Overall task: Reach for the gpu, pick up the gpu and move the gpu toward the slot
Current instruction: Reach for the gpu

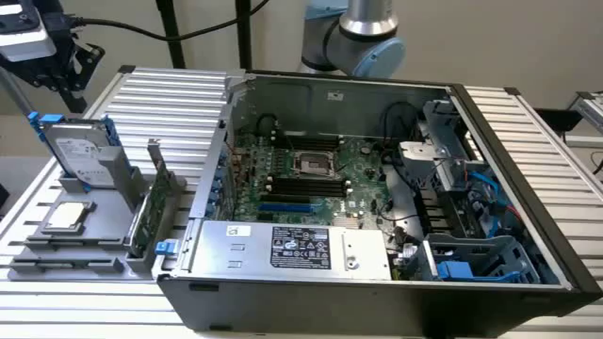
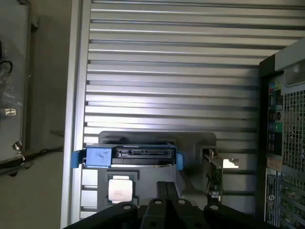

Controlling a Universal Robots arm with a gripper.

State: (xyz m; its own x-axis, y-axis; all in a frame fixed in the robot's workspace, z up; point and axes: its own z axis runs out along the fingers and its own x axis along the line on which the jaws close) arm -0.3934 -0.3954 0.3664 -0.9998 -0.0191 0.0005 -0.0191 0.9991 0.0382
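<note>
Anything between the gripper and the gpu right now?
Nothing visible covers the gpu; its top edge is free. The hard drive stands upright in the same holder, on the exterior view's left of it, below the gripper, apart from the card.

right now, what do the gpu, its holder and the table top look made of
The gpu looks like green circuit board, matte, with a bare silver metal bracket on its end. The holder seems grey matte plastic, though painted metal is possible. The table top looks like ribbed brushed aluminium, pale with soft sheen.
</note>
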